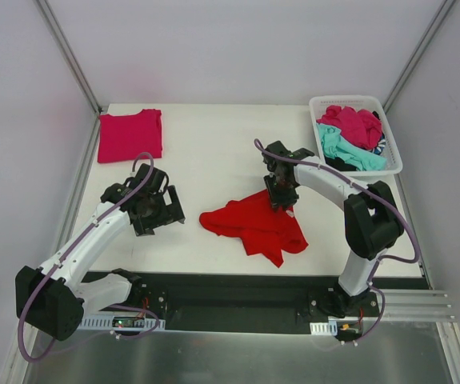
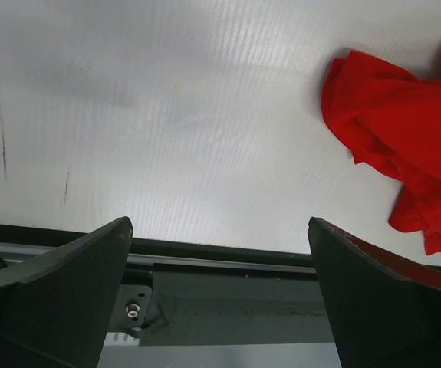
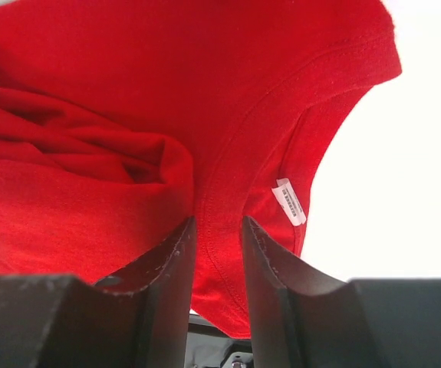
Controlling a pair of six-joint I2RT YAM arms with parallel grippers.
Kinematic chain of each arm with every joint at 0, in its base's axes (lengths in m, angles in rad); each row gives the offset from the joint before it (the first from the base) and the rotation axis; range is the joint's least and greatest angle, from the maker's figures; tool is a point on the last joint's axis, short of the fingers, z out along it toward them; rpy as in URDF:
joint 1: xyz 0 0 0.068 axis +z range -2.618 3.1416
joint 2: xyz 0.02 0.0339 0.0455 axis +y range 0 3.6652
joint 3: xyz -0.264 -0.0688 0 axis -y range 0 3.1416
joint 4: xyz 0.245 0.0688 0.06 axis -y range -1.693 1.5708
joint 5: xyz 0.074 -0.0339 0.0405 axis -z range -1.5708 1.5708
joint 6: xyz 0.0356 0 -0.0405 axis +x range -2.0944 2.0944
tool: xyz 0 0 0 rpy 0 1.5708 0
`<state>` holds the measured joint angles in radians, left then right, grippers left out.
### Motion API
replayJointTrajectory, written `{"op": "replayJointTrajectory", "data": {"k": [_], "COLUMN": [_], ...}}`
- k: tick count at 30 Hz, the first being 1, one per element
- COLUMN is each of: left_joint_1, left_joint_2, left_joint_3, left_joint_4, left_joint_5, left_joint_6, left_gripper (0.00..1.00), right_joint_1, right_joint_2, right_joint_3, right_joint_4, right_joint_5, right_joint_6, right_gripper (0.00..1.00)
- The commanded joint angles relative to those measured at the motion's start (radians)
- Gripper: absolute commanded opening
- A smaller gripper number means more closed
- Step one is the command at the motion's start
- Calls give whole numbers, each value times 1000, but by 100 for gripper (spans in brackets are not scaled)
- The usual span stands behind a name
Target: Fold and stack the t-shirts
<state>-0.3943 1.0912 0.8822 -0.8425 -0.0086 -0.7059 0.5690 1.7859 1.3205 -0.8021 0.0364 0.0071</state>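
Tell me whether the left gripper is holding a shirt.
No, the left gripper is wide open above the table with nothing between its fingers; the red shirt lies off to the side.

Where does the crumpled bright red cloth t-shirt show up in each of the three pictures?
Top external: bright red cloth t-shirt at table centre, touching the right gripper.
Left wrist: at the right edge.
Right wrist: fills the upper frame.
Shared landmark: white table.
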Motion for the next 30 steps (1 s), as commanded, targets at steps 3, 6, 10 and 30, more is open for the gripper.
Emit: {"op": "replayJointTrajectory", "data": {"k": [3,6,10,30], "left_joint_1": [-11,-11,-11,-11], "left_joint_2": [6,3,-2,-17], "left_joint_3": [12,11,14,21], "left_joint_4": [-15,-15,-20,-41], "left_joint_5": [-21,-22,-25,-36], "left_joint_6": [2,2,2,8], "left_gripper": [99,99,99,99], "right_joint_1": [0,-1,-14,-37], "right_joint_2": [-45,-57,-60,-71], "right_joint_3": [-15,-30,-56,-102], "right_joint_4": [4,14,30,69], "right_joint_5": [-13,-20,-27,-82], "right_joint_6": [-1,-27,-30,-44], "right_gripper": [30,30,30,29]}}
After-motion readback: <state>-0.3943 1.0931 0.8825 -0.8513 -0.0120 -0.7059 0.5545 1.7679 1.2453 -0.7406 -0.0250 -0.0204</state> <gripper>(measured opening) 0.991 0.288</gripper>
